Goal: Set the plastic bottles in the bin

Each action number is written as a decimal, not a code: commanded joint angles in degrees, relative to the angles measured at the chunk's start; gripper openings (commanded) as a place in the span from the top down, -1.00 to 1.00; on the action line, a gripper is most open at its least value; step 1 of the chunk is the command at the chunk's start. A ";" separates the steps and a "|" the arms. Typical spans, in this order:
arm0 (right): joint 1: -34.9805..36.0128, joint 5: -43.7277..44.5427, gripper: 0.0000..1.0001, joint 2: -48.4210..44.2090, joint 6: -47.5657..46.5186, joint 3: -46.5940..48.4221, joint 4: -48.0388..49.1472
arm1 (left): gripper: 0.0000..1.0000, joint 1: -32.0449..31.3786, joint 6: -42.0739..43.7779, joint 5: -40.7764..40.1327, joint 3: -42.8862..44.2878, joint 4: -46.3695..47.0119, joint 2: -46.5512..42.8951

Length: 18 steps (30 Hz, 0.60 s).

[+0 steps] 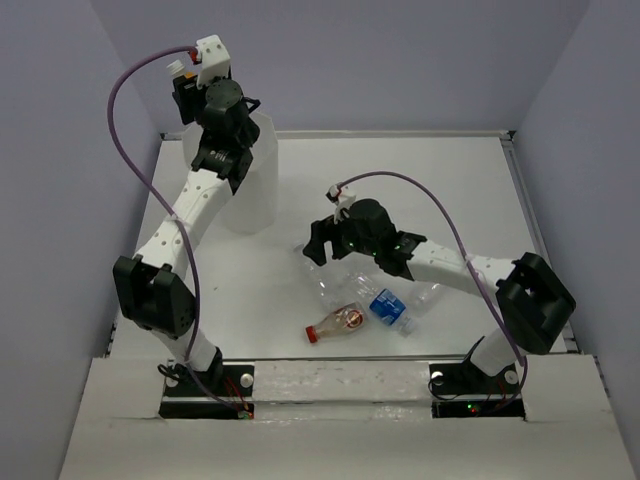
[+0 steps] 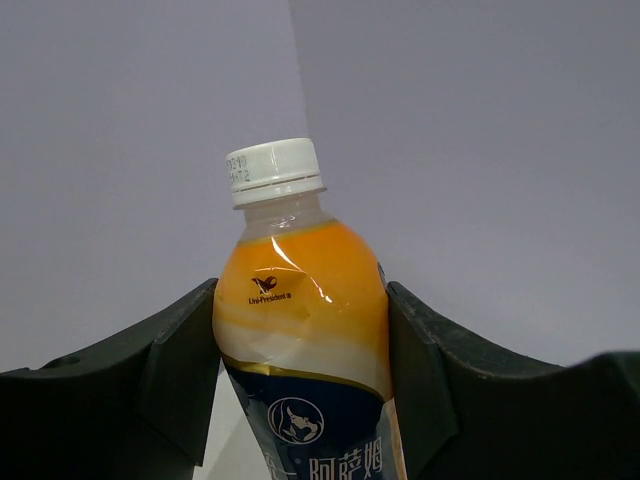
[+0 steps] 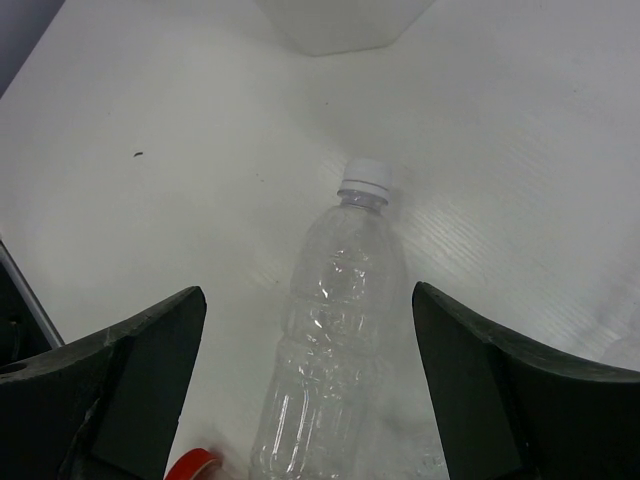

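Observation:
My left gripper (image 1: 187,92) is raised high at the back left, above the white bin (image 1: 256,190), and is shut on an orange bottle (image 2: 300,290) with a white cap. The cap shows in the top view (image 1: 177,68). My right gripper (image 1: 317,246) is open low over the table. A clear crinkled bottle (image 3: 335,340) with a white cap lies between its fingers (image 3: 140,370), untouched. A red-capped bottle (image 1: 336,321), a blue-labelled bottle (image 1: 390,309) and another clear bottle (image 1: 426,294) lie near the front.
The left arm crosses in front of the bin and hides part of it. The bin's base shows at the top of the right wrist view (image 3: 340,25). A red cap (image 3: 195,465) lies by the right gripper's left finger. Grey walls enclose the table.

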 commanded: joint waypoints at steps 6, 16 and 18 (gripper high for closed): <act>0.94 0.28 -0.89 3.60 -2.51 5.38 -0.82 | -0.82 2.71 3.02 -4.66 3.06 9.93 1.81; 2.52 5.72 -0.96 14.23 -4.09 15.13 -10.21 | -0.98 -2.81 -5.05 1.23 10.77 -5.14 -4.60; 3.13 6.95 -0.96 15.90 -4.35 16.89 -11.98 | -0.98 -3.88 -10.05 6.21 11.14 -10.87 -8.18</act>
